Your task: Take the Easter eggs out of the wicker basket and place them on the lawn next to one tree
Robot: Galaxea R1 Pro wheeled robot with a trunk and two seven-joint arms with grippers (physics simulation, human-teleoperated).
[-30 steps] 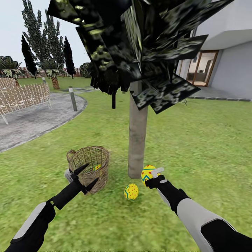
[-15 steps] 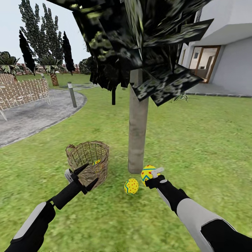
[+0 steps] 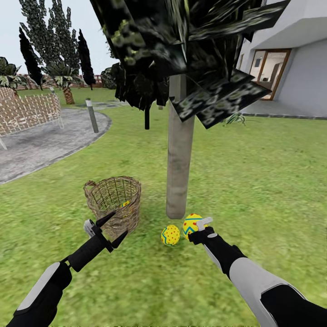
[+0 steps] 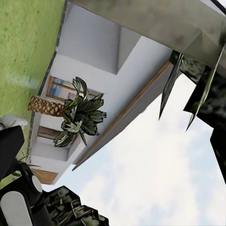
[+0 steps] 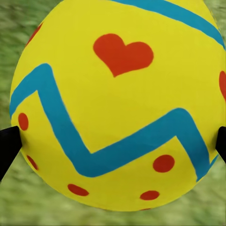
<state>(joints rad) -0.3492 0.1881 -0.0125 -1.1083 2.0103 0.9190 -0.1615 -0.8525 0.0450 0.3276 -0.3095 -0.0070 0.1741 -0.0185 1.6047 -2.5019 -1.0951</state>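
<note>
Spreading across most of the head view, bright green lawn [image 3: 272, 181], with a white house [image 3: 299, 68] at far right and a grey paved patio [image 3: 45, 145] at left carrying a woven garden bench [image 3: 27, 113]. Rising from the grass mid-scene, a pale grey-beige tree [image 3: 180, 159], its dark angular leaf clumps hanging low over the upper part of the picture and hiding much of the sky. Standing on the grass just left of the trunk base, upright, a brown wicker basket [image 3: 113, 202], with a sliver of yellow third egg [image 3: 126, 204] visible inside through the weave. Reaching in from lower left, left gripper [image 3: 110, 227] with fingers spread apart and holding nothing, just in front of the basket wall. Reaching in from lower right, right gripper [image 3: 198, 228] clamped on a held egg [image 3: 192, 225] close to the trunk base; in the right wrist view, held egg [image 5: 117, 103] showing red dots, a red heart and a blue zigzag band, dark fingertips at both sides. Lying on the grass just beside it, near the trunk, a placed egg [image 3: 170, 235]. No readable writing or labels anywhere.
</note>
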